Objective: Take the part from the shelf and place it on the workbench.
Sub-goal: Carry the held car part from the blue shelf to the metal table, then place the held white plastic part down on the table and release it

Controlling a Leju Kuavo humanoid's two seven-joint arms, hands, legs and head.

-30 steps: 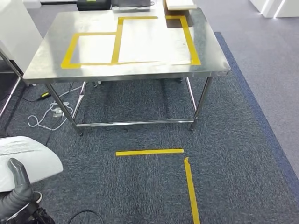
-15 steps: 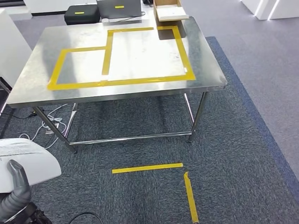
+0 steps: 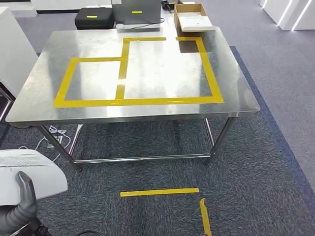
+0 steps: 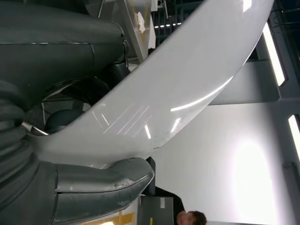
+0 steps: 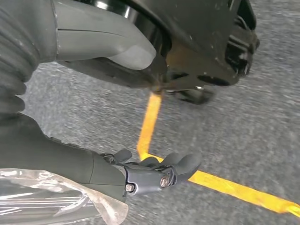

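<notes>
Left robot hand (image 3: 20, 209) grips white part (image 3: 33, 174), workbench (image 3: 44, 98) ahead

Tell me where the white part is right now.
The white part sits at the lower left of the head view, held by the left hand above the carpet, short of the steel workbench ahead.

The humanoid's left hand (image 4: 81, 187) shows a thick, smooth grey thumb (image 4: 106, 180) scuffed at its tip, joined to a dark grey ribbed cover (image 4: 12, 136) at the wrist. Its right hand (image 5: 155, 173) pairs a pale grey thumb (image 5: 106, 40) with darker fingers (image 5: 183, 164) fastened by small silver screws (image 5: 163, 182), again behind ribbed grey sleeving.
</notes>
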